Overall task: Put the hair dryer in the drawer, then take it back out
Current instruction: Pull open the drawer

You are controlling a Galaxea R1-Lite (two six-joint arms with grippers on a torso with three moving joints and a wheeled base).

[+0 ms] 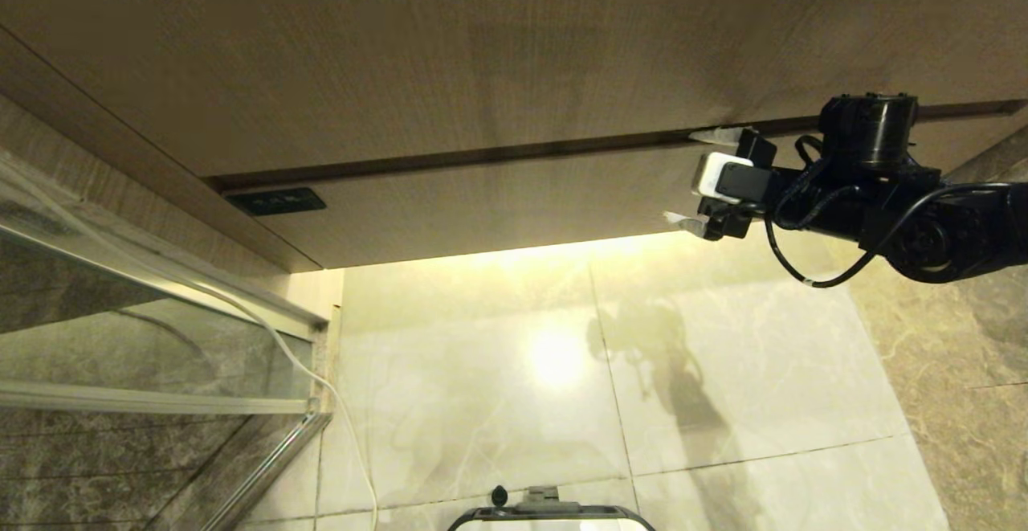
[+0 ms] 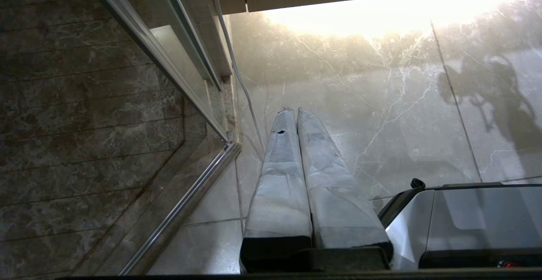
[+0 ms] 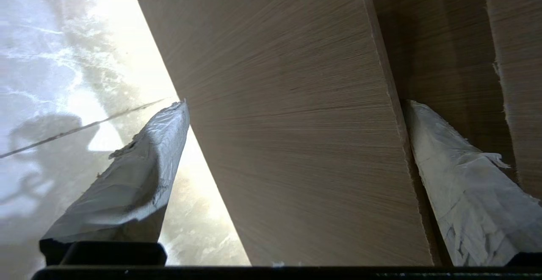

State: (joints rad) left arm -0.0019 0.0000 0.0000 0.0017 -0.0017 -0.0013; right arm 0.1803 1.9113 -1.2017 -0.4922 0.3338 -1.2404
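Two spread fingers of the right hand (image 1: 697, 180) straddle the shut wood-grain drawer (image 1: 498, 202).

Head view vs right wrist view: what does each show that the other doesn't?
Head view only: the drawer's small dark label, the glass partition, a white cable, and the right arm's body. Right wrist view only: close up, the right gripper's open fingers straddling the drawer front, one in the gap above it. Shared: drawer front, right gripper, lit marble floor.
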